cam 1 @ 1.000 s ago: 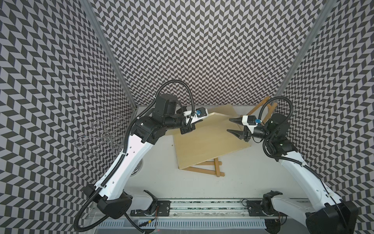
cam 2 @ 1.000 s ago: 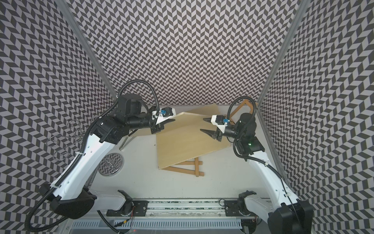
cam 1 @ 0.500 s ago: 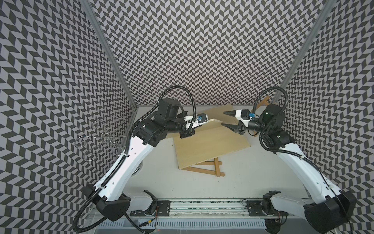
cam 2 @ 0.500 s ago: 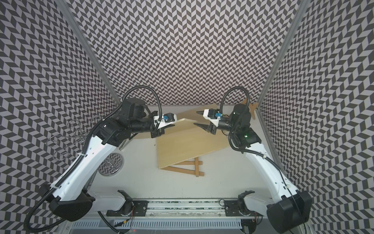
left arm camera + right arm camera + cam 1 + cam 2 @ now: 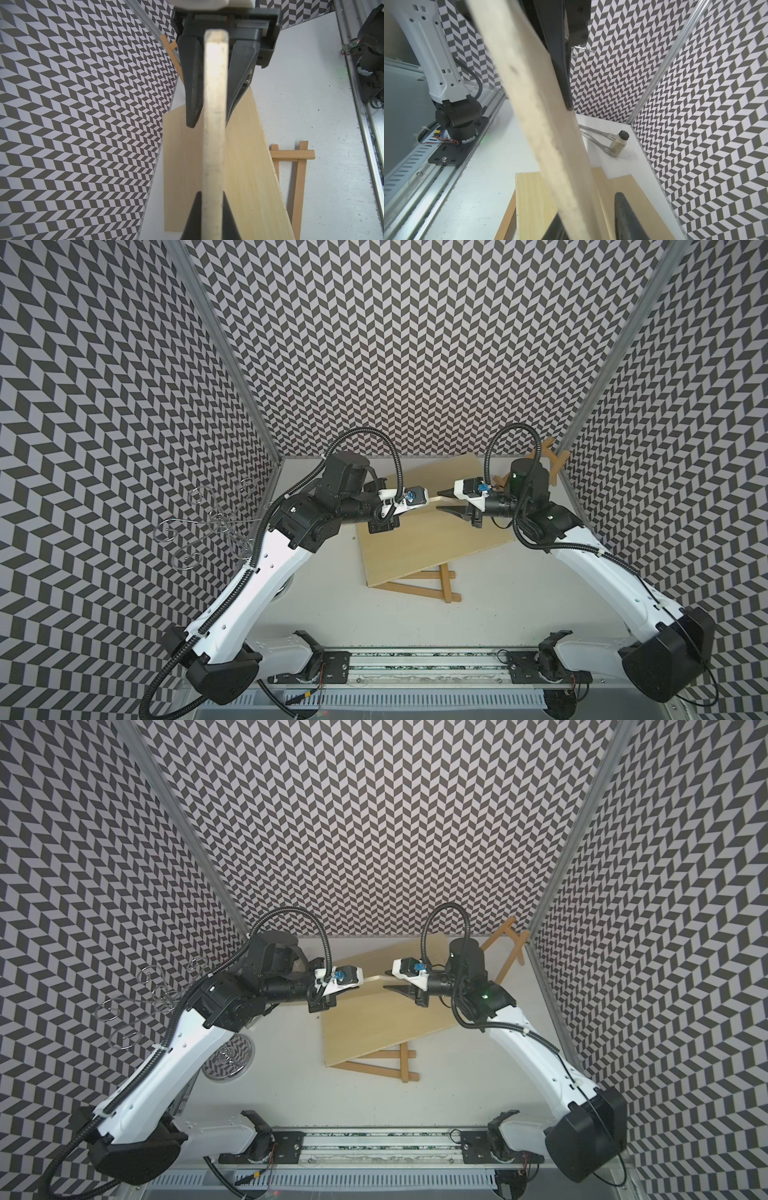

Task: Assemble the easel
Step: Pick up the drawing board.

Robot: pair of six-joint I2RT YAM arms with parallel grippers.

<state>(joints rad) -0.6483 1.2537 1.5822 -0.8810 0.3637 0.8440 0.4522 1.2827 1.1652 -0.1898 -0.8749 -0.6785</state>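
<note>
- Left of the pale thin wooden board (image 5: 215, 124), a round patterned metal disc (image 5: 227, 1061) lies on the white bench (image 5: 519, 614).
- The left gripper (image 5: 211, 195) has its fingers (image 5: 194, 216) clamped on the board's raised edge.
- Below the board, a pale wooden sheet (image 5: 428, 547) covers part of a tan slatted wooden easel frame (image 5: 419, 589) lying flat; whether sheet and board are one piece I cannot tell.
- The right gripper (image 5: 443, 501) straddles the same edge, fingers (image 5: 455, 511) apart.
- Right of the board, crossed tan wooden sticks (image 5: 550, 458) stand in the corner.
</note>
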